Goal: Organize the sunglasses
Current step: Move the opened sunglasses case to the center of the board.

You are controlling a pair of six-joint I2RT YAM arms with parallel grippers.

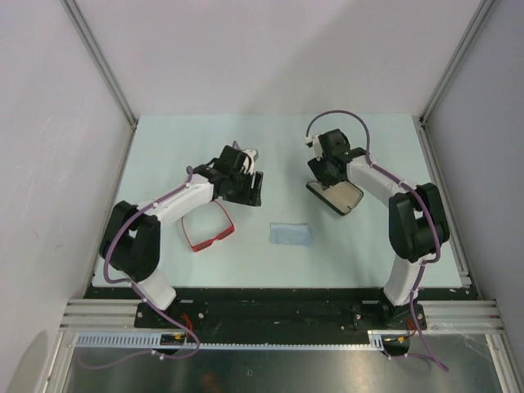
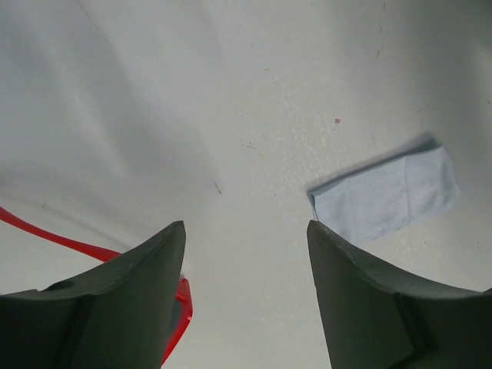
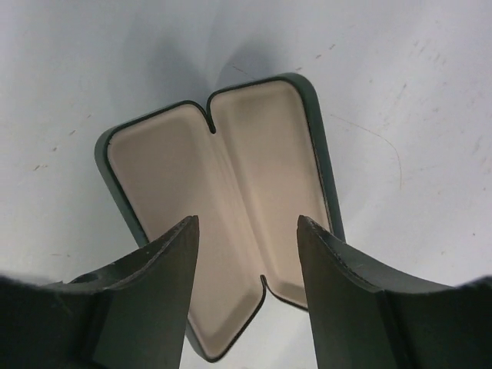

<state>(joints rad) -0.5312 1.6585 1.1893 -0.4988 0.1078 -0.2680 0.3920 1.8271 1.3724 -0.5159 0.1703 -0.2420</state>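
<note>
The red sunglasses lie on the table by the left arm's forearm, their arms unfolded. In the left wrist view part of the red frame peeks out beside the left finger. My left gripper hovers to the right of and beyond them, open, with only bare table between its fingers. My right gripper stands open just over the black case. The case lies flat and open, its beige lining up and nothing inside.
A pale blue cloth lies flat between the two arms, near the front of the table. Grey walls and metal posts close in the table on the left, right and back.
</note>
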